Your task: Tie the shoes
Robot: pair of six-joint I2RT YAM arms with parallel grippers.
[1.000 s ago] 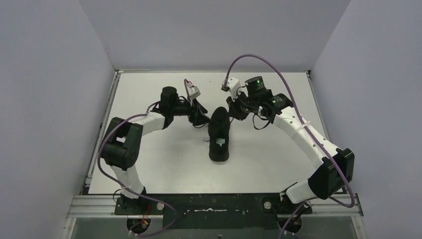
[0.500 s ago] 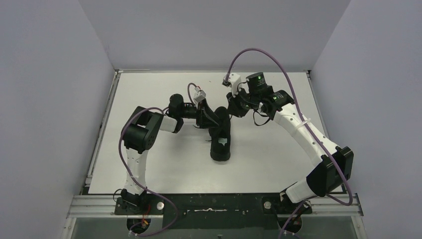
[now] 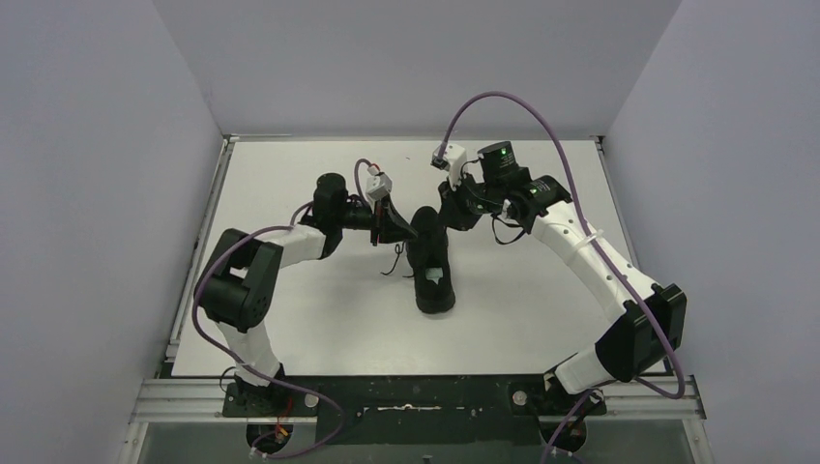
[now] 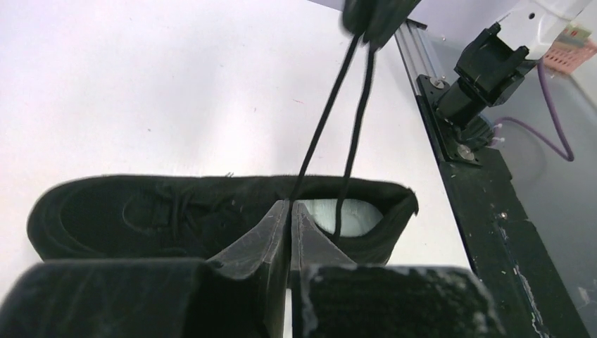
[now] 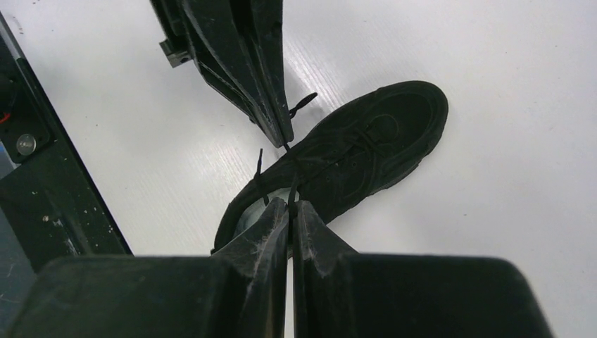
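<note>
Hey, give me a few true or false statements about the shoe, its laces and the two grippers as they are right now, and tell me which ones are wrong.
1. The left gripper and the right gripper are both shut on the laces. True.
2. The shoe lies tipped on its side. False: it stands upright on its sole on the table, opening upward.
3. The shoe's toe points toward the arm bases. False: the toe points to the far edge and the heel is nearer the bases.
4. A white patch shows inside the shoe's opening. True.
5. In the top view, the left gripper is left of the shoe and the right gripper is right of it. True.
</note>
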